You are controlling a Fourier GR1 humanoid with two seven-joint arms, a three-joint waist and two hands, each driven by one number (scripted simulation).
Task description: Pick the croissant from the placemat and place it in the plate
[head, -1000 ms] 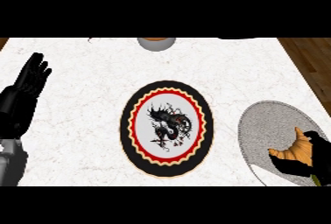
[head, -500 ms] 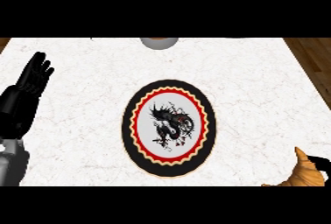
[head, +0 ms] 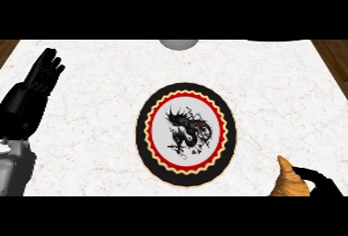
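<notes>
Right hand (head: 325,180), at the lower right edge, curls around the tan, pointed croissant (head: 289,180). Left of it lies the black-red plate (head: 148,133) on the white marbled desk (head: 102,115). Left hand (head: 37,87) rests open, fingers up.

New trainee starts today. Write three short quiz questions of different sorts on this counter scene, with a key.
1. True or false: the croissant already lies on the plate.
2. Which hand rests open, fingers up, at the view's left edge? A) left B) right
3. Fill in: the plate's black border rings a scalloped band coloured ____.

Key
1. False: it shows at the lower right, beside the right hand, apart from the plate.
2. A: the left hand.
3. Red.
</notes>
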